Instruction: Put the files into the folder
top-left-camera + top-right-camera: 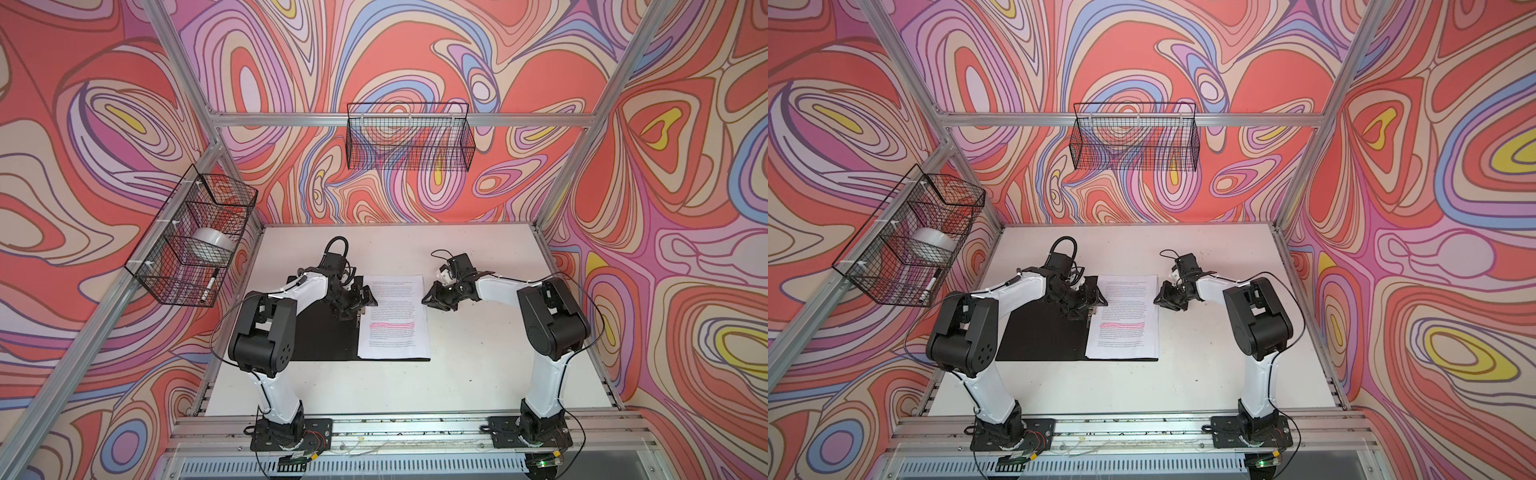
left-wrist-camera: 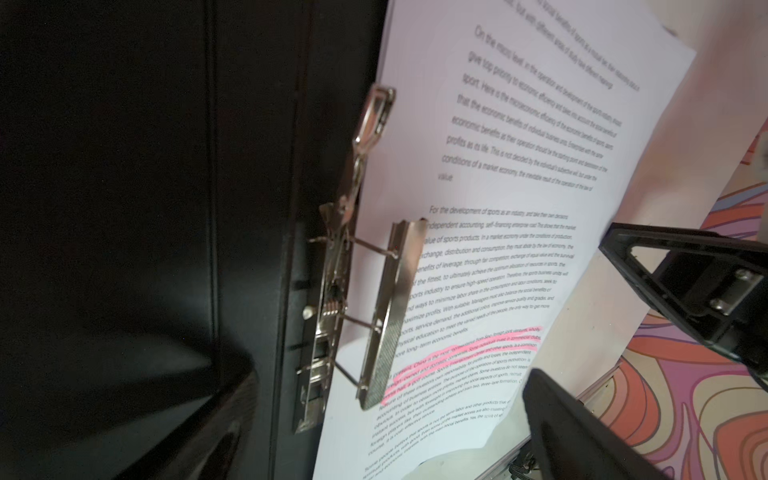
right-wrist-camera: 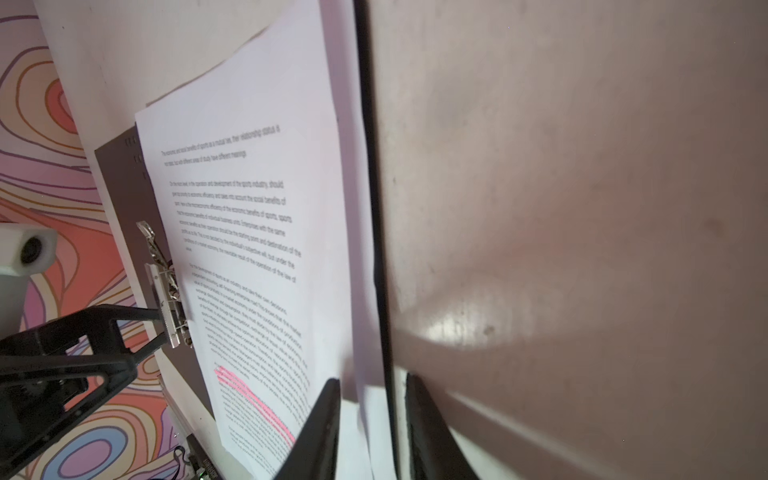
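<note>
Closest up, shows right gripper (image 3: 370, 378) narrowly parted, empty, astride the outer edge of the folder (image 1: 328, 332), left gripper (image 1: 363, 302) spread wide by the raised spine clip (image 2: 390, 316); finds files (image 1: 395, 316) already lying inside, likely leaves clamping and closing.

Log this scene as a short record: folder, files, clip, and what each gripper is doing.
folder: open flat on the table, black inside up
files: stacked on its right half, pink highlight showing
clip: metal, at the spine, bar over the files' left edge
left gripper: open, at the clip
right gripper: straddles the folder's right edge; grip unclear
</note>
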Available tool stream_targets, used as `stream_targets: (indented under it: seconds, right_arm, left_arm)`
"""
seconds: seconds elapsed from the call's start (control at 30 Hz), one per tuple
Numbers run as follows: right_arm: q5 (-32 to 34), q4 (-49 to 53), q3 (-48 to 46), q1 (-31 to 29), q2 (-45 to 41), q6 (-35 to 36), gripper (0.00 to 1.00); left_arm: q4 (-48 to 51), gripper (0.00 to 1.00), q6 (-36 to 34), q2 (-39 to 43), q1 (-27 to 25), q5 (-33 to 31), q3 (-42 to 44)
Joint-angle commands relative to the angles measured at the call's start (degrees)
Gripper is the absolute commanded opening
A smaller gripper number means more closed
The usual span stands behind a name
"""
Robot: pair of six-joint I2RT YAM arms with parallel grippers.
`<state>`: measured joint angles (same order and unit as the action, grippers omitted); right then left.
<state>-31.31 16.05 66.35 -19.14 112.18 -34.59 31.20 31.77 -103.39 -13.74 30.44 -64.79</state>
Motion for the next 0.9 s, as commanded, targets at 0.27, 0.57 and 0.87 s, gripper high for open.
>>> stream_targets:
  seconds: [0.27,0.57,0.87]
  right_arm:
    - [-3.57,-0.76,1.06,0.42,1.34,0.49,0.20]
    - [-4.84,-0.85,1.15,0.37,1.67,0.70,0.14]
    - [-5.42,-1.99,1.49,0.39,2.25,0.14,0.13]
  left_arm:
    - [-0.70,1.00,1.30,-3.00,0.03,0.93,0.29]
    - [-0.46,1.00,1.27,-3.27,0.03,0.74,-0.23]
    - [-0.23,1.00,1.26,-2.96,0.03,0.77,-0.69]
